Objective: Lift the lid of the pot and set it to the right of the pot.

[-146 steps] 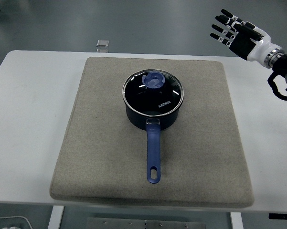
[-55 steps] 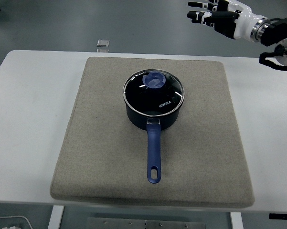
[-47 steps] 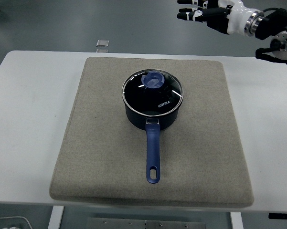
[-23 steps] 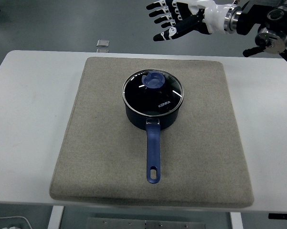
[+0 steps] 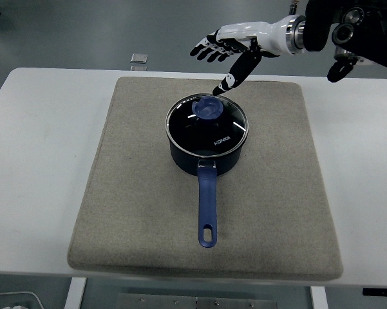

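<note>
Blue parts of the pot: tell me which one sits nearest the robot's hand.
The round knob on the glass lid; the right hand hovers open just above it, while the long handle points away toward the table's near edge.

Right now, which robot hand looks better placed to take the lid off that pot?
The right robot hand. It hangs open just above and behind the lid, near its blue knob. No left arm shows in the picture.

One high head view looks forward and down over the table (image 5: 38, 129).
</note>
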Available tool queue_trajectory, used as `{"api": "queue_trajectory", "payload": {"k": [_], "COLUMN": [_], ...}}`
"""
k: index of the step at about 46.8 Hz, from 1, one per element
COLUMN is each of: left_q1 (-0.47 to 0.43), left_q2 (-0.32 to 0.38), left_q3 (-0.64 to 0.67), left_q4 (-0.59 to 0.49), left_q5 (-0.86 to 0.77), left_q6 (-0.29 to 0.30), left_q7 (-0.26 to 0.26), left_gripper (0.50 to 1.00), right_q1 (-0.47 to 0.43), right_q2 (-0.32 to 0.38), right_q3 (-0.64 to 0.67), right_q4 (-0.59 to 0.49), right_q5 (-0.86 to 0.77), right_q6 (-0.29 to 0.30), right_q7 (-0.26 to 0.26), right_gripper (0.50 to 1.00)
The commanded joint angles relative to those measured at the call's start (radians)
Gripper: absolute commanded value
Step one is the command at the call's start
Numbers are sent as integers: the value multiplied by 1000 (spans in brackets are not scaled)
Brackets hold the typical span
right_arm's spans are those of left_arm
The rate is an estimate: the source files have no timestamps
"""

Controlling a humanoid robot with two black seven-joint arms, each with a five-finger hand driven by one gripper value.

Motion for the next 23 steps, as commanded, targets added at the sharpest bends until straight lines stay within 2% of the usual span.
{"api": "queue_trajectory", "payload": {"k": [1,11,23], "left_q1": [0,0,0], "left_q2": [0,0,0], "left_q3": [0,0,0], "left_q4": [0,0,0], "left_q5": [0,-1,-1], "left_q6": [0,0,0], "left_q7": [0,0,0], "left_gripper": [1000,1000,1000], "right_q1": [15,21,23], "right_q2": [9,36,76], "right_q3": [-18,-62,-96], "right_q4": [13,19,16], "right_q5": [-53,-152,-200], "right_q6": [9,6,-29], "right_q7": [0,0,0], "right_gripper": [921,919,917]}}
